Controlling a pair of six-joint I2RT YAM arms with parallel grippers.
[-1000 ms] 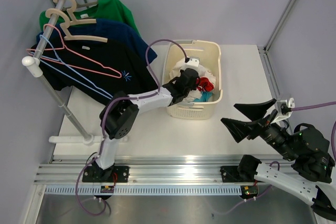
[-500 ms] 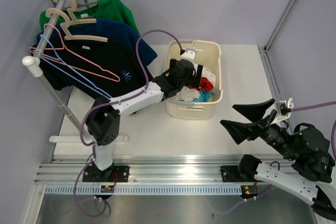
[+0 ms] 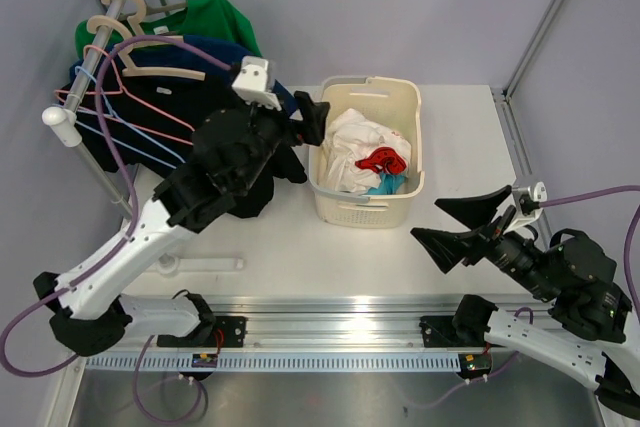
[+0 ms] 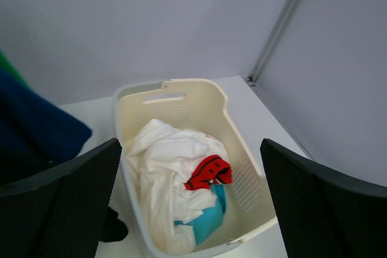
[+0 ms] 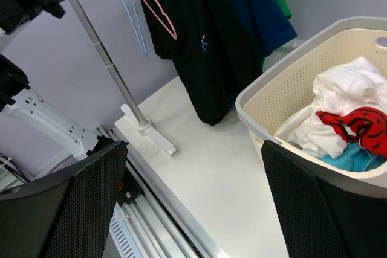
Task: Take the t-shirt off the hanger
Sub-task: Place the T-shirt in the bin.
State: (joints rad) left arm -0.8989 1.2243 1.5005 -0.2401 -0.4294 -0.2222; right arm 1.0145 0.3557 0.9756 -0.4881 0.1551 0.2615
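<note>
Left tool gapes wide and empty near the basket; best pinch the black t-shirt at the shoulder and slide it off its hanger.

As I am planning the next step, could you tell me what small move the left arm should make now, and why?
Probably swing the left pincer leftward toward the black t-shirt: it is open and empty beside the basket, while that shirt hangs at the near end of the rack.
</note>
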